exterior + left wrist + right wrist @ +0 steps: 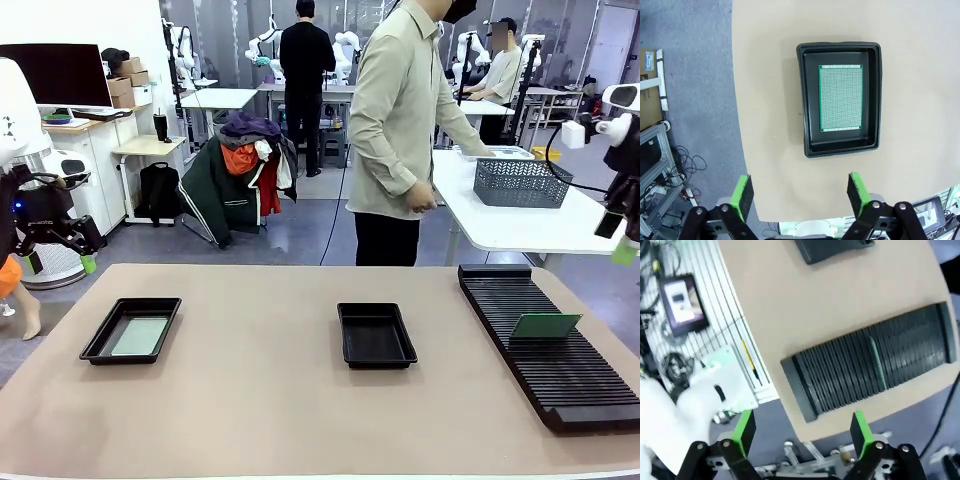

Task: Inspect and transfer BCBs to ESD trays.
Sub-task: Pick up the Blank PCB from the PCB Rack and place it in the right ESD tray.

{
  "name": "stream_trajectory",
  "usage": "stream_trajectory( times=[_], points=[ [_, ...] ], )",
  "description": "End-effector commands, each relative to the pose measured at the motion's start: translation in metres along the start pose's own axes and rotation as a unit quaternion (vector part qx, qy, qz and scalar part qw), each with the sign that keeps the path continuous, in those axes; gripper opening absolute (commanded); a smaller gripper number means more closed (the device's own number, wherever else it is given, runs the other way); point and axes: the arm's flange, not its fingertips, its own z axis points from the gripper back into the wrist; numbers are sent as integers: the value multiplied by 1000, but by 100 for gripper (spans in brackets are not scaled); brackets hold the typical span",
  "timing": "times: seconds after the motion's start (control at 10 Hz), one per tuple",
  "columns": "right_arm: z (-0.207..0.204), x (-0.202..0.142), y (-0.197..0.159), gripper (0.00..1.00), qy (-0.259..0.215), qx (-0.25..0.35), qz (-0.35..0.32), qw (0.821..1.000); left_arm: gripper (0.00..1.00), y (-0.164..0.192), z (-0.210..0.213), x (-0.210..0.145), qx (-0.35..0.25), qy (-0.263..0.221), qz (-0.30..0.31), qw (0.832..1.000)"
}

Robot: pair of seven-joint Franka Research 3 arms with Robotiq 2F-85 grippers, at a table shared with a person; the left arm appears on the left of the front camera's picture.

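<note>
presently on the counter (260,400), item by item.

- left tray (98,340): black and shallow, near the counter's left end. a flat board (841,98) lies face up on its floor, square to the walls. judged done.
- middle tray (376,335): same make, floor bare. judged the next place to fill.
- rack (560,370): long, black and ribbed, on the right side. a standing board (545,325) leans in one slot, well apart from both trays.
- left hand (800,195): fingers spread wide, holding nothing, hovering high over the left tray.
- right hand (802,432): fingers spread wide, holding nothing, high above the rack.
- person (400,120): at the far side, turned toward another table.

step in hand, as judged: fetch the standing board. to do it well, bring the right hand down with its fingers either side of the board's top edge and pinch only the rim. draw the board out along the slot without twisting, present the patterned face for checking, then lay it flat inside the middle tray's walls, not across a rim.

hard to make out: in the right wrist view the standing board is a thin, blurred green line, so its exact slot cannot be told. its face is too small in the front view to judge for faults. the rack's near end and the right hand are cut off at the edge of the front view.
</note>
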Motion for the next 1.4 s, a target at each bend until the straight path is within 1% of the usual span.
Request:
stream_trajectory(
  times=[0.0, 0.2, 0.4, 0.7, 0.8, 0.9, 1.3],
  points=[
    [4, -13, -5, 100, 21, -19, 84, 996, 100, -1, -1, -1, -3, -4, 1, 1000],
    [5, -25, -8, 100, 28, -32, 158, 986, 100, -1, -1, -1, -3, -4, 1, 1000],
    [8, -30, -13, 100, 21, -33, 192, 981, 100, -1, -1, -1, -3, -4, 1, 1000],
    [16, -36, -19, 100, 6, -45, 210, 977, 100, -1, -1, -1, -3, -4, 1, 1000],
    [22, -34, -21, 100, -17, -72, 173, 982, 100, -1, -1, -1, -3, -4, 1, 1000],
    [14, -32, -12, 100, 19, -34, 199, 979, 100, -1, -1, -1, -3, -4, 1, 1000],
    [14, -32, -12, 100, 19, -34, 199, 979, 100, -1, -1, -1, -3, -4, 1, 1000]
  ],
)
